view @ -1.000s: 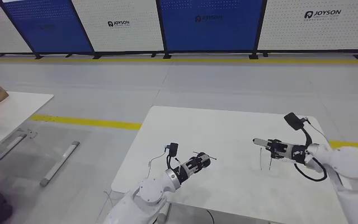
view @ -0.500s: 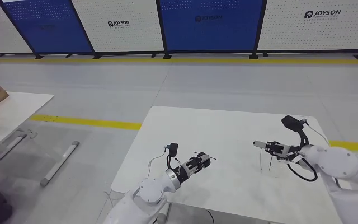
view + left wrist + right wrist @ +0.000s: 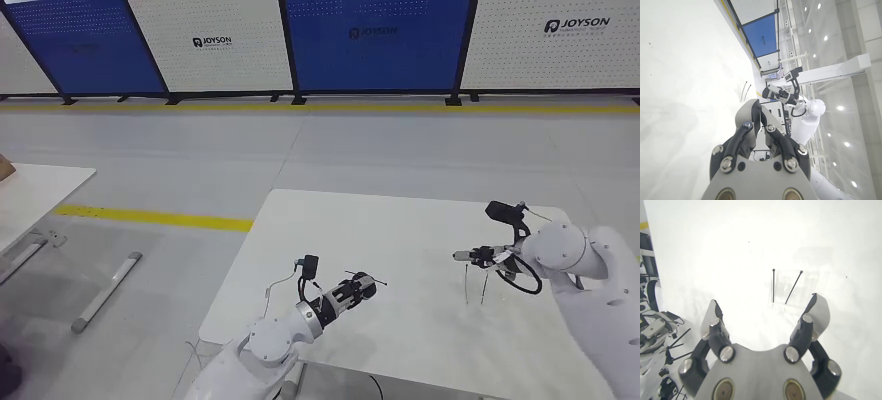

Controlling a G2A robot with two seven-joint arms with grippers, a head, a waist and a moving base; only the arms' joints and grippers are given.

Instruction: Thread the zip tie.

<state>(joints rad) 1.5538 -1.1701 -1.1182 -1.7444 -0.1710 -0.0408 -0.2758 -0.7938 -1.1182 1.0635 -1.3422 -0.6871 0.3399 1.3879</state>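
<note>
In the lower middle of the top view, the left gripper [image 3: 365, 283] is clamped on the held zip tie [image 3: 379, 282]. The tie sticks out either side of the fingers as a thin black line, slanting slightly down to the right. From the left wrist, the strap sits edge-on, pinched between the closed pads [image 3: 755, 111].

Across a bare stretch of table [image 3: 400, 230], toward the right of the frame, the right gripper [image 3: 462, 256] hangs with its fingers spread wide and nothing between them. Just beneath it in the picture lie the loose zip ties [image 3: 467, 287], two of them close together on a clear sheet [image 3: 810, 283]. Both run roughly up and down the frame.

From the right wrist, they lie just past the fingertips, their long axes pointing away from the gripper and their heads at the far end. One is straight, the other slanted.

The right arm is plainly the nearer one, and the left is well apart from them. To my eye the open fingers already straddle the ties' width. A pickup would mostly need a drop down and a small shift forward.
</note>
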